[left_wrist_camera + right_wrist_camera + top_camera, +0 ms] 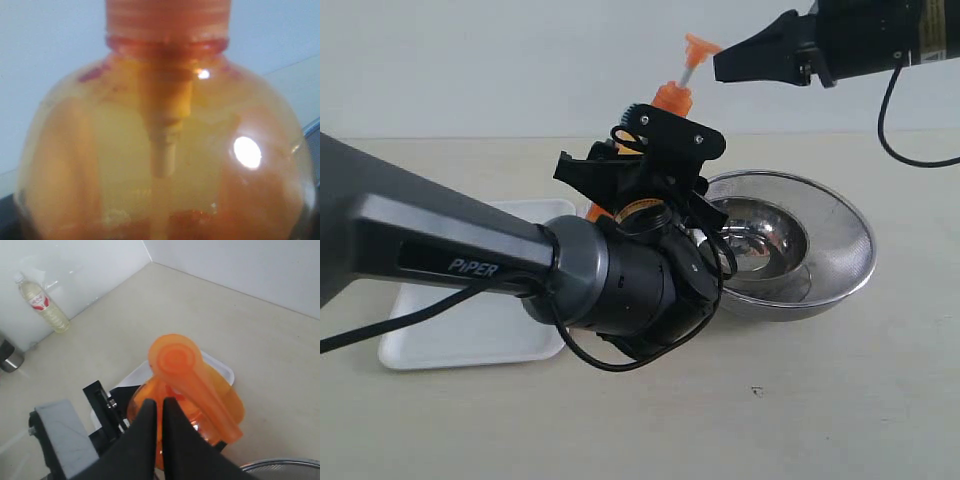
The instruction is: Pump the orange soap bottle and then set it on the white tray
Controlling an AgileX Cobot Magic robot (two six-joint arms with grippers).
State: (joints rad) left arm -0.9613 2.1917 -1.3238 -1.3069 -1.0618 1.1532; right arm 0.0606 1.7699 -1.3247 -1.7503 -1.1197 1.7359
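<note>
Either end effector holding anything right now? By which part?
The left end effector grips the orange soap bottle around its body, below the neck. The right end effector is shut above the pump head, holding nothing.

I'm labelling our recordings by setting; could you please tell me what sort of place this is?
Probably a robot test bench: bare beige tabletop, blank white wall, and props such as the steel bowl and orange soap bottle.

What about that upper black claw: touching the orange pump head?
Cannot tell. In the exterior view the right claw overlaps the pump head, but depth is unclear.
</note>
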